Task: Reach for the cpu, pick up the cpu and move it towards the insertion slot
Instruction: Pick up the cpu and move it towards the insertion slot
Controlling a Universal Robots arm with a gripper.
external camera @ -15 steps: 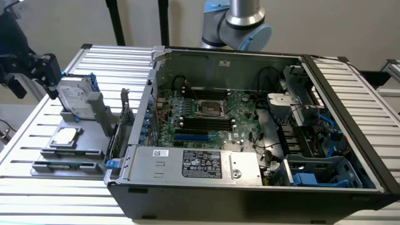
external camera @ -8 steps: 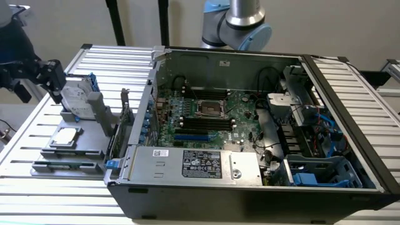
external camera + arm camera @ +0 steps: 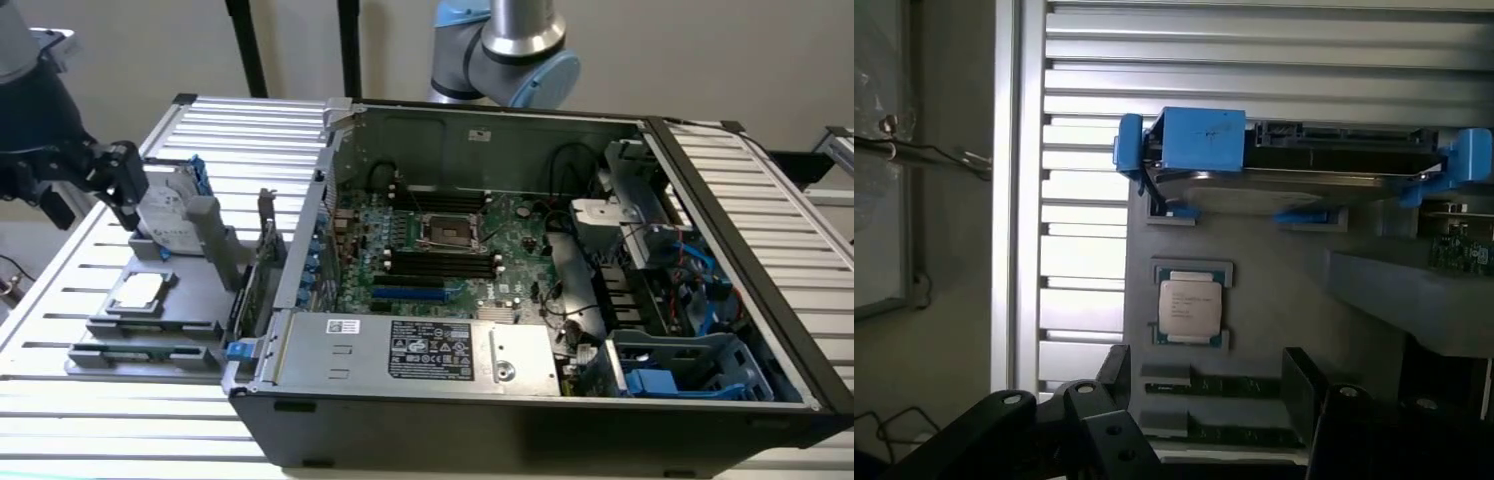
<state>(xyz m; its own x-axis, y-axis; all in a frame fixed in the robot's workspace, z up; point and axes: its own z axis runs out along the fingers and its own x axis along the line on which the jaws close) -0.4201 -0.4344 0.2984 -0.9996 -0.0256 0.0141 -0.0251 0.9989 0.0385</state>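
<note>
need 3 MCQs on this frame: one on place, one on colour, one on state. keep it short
1. Where is the cpu?
A) flat on the grey holder beside the case
B) inside the case
C) on the bare table slats

2. What colour are the hard drive rails?
A) red
B) blue
C) yellow

3. The gripper is:
A) shut on the cpu
B) shut on the hard drive
C) open, holding nothing

Answers: 1 A, the chip rests in its recess on the holder, outside the case. 2 B, blue rails flank the drive. 3 C, the fingers stand apart and the cpu lies untouched.
</note>
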